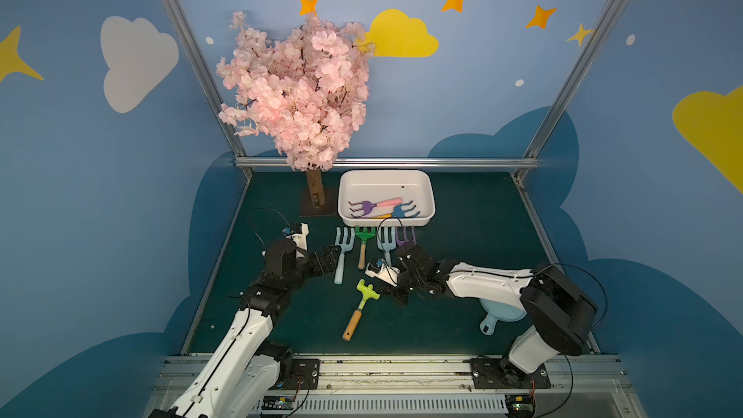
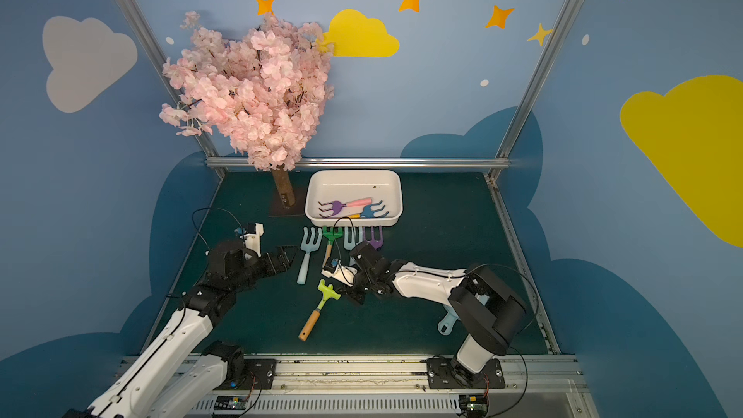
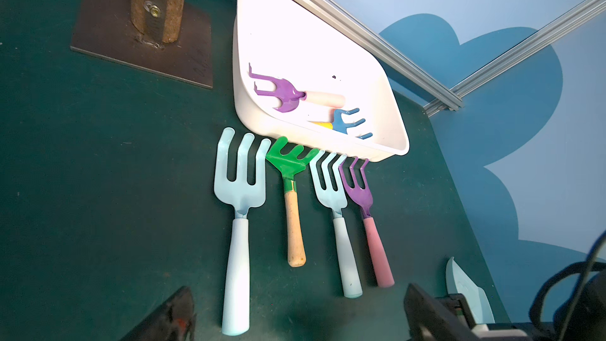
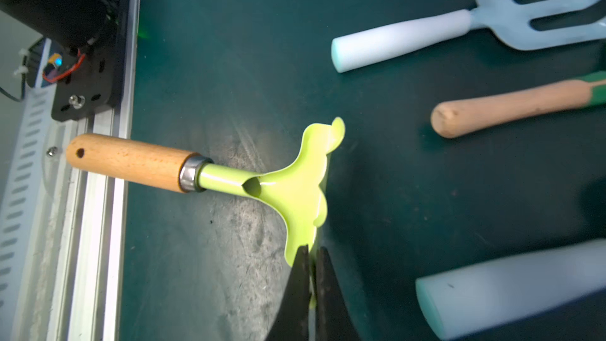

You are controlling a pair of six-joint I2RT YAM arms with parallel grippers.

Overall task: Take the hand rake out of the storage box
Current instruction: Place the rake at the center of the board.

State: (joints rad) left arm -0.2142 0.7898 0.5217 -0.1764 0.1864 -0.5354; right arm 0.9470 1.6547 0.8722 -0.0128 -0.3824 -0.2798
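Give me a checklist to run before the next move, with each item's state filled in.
1. Grip: right tool shut on lime rake, pinching its head edge: ok.
2. The lime rake is outside the storage box: ok.
3. The lime rake fully rests on the table: cannot tell.
4. Spare arm: left tool open and empty: ok.
5. The storage box is emptied: not ok; purple rake and blue rake lie inside.
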